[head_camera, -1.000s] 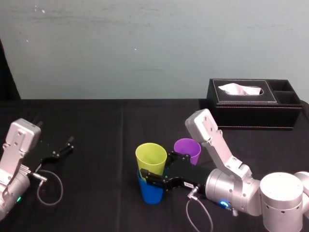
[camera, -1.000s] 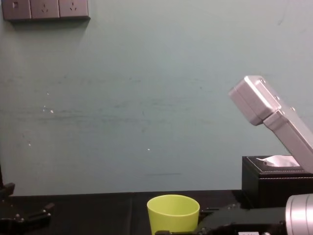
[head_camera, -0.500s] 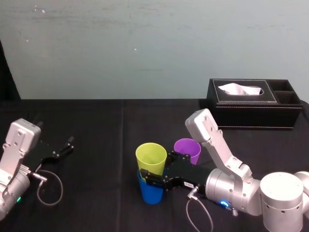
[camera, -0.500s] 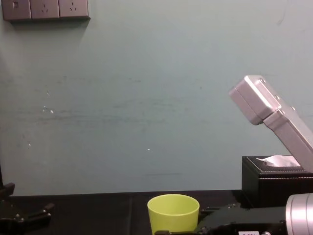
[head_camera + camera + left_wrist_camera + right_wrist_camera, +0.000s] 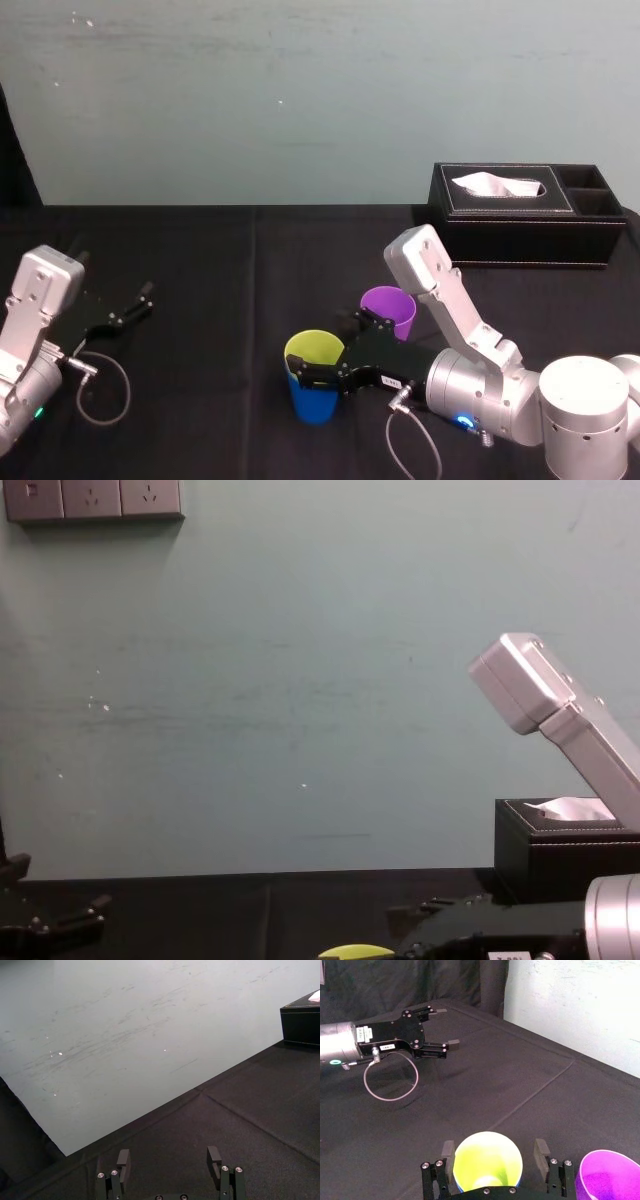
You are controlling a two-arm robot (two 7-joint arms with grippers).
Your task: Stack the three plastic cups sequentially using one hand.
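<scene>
The first stacking step looks all but done: the smooth tapered yellow-green plastic cup (image 5: 313, 349) sits deep inside the blue plastic cup (image 5: 315, 400), only its rim standing proud, near the front middle of the black cloth-covered table (image 5: 200, 260). The black two-fingered right gripper (image 5: 327, 350) straddles that pair from the right. In the right wrist view its fingers (image 5: 541, 1152) stand spread to either side of the yellow-green rim, with a clear gap on at least one side, so I judge the hold released and the cup resting on its own. The bright purple plastic cup (image 5: 389, 308) stands upright just behind the gripper's body, apart from the stack and not yet nested. The next move probably calls for drawing the gripper back clear of the stack without tipping it, then swinging to the purple cup, closing on its wall, lifting it over the yellow-green rim and lowering it straight in. The left gripper (image 5: 120, 315) lies parked at the table's left edge, fingers apart and empty. As for writing, a small white label (image 5: 392, 383) on the right gripper and white stickers (image 5: 364, 1034) on the left arm carry print too small to read. The black leather-look tissue box (image 5: 520, 235) at the back right shows no brand.
</scene>
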